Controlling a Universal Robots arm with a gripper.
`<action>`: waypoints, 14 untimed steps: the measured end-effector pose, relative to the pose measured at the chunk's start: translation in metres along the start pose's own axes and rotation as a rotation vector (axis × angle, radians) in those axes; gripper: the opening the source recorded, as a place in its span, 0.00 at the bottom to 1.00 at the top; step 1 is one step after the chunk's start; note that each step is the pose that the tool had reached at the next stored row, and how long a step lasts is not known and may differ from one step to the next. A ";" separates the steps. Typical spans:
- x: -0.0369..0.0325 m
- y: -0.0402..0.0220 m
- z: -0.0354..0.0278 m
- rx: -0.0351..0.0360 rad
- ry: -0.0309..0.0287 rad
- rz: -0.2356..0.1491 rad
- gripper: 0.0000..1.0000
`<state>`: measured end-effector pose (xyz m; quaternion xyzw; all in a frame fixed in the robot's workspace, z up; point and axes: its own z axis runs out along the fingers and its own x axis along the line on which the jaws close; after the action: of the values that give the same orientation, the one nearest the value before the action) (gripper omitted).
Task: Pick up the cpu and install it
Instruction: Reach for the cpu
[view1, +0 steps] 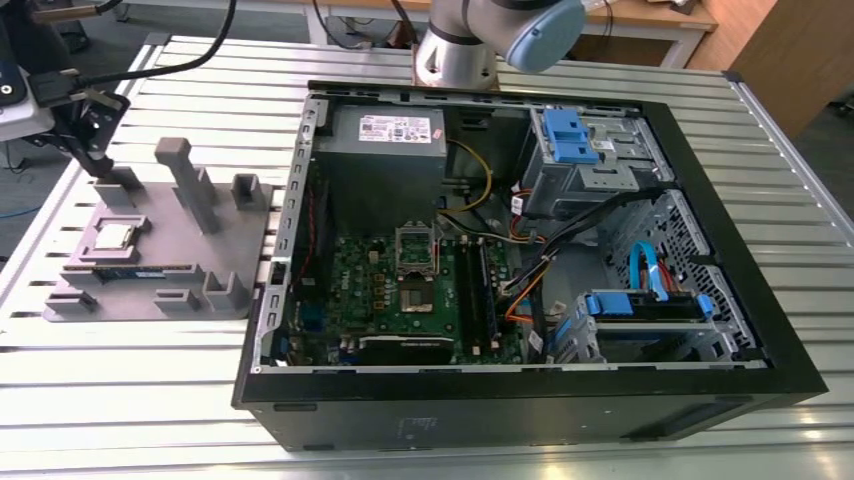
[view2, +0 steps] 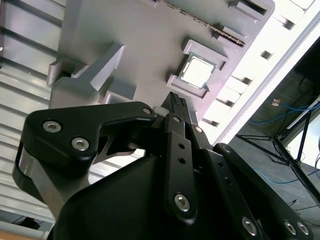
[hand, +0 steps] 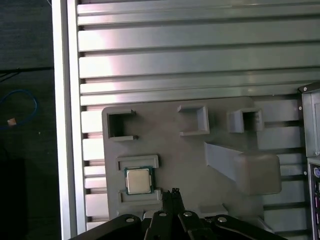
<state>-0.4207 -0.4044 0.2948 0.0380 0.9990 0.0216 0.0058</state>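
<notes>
Approach step: the gripper (hand: 173, 192) hovers near the cpu (hand: 138, 180) in its tray (hand: 170, 150); fingers (view2: 179, 106) seemingly clenched, empty; grasping needs them parted, centred.

Print on the power supply label (view1: 388, 128) is unreadable.

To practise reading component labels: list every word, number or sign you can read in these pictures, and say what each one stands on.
No text can be quoted.
The white sticker on the power supply: it carries print, but too small to read.
The cpu: in both wrist views no marking can be made out on its shiny top.
The motherboard: any lettering is too small to read.
</notes>
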 end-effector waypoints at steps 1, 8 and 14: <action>0.0006 -0.0001 0.0016 0.0001 0.0015 0.000 0.11; 0.0049 -0.0009 0.0108 0.0006 0.0080 0.000 0.11; 0.0128 -0.0022 0.0231 0.0010 0.0137 0.001 0.11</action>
<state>-0.4333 -0.4046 0.2716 0.0382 0.9990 0.0213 -0.0010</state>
